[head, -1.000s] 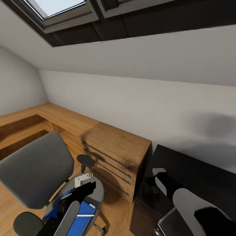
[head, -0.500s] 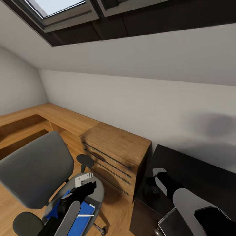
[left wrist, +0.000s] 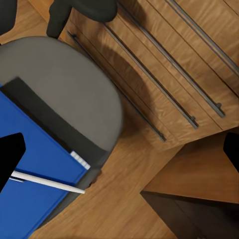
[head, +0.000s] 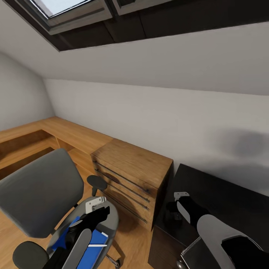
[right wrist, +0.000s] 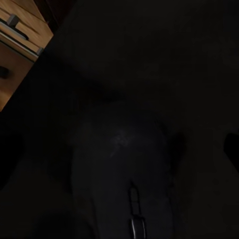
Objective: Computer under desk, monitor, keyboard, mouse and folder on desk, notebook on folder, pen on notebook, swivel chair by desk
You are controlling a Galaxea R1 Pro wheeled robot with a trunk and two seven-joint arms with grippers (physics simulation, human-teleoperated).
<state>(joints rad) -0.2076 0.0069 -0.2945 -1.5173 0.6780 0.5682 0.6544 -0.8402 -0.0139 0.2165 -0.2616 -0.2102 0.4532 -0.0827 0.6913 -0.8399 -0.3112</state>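
Blue and flat, the folder (head: 91, 244) lies on the grey seat of the chair (head: 41, 192) at the lower left of the head view, with a white pen (head: 96, 245) resting across it. In the left wrist view the folder (left wrist: 35, 174) fills the lower left corner and the pen (left wrist: 47, 182) crosses its near edge. We judge the folder thin, light and fairly stiff, likely slick on its cover, so we would pinch it at an edge overhanging the seat rather than press down on its face; the pen looks free to roll off if the folder tips, so it may be better lifted first. Our left tool (head: 98, 215) hangs above the folder with its fingers spread and nothing between them. Our right tool (head: 173, 209) sits over the dark tabletop (head: 228, 201) at the lower right, beside the wooden drawers (head: 130, 175); we cannot tell whether it is released or clenched. A mouse (right wrist: 122, 169) appears faintly on the dark surface.
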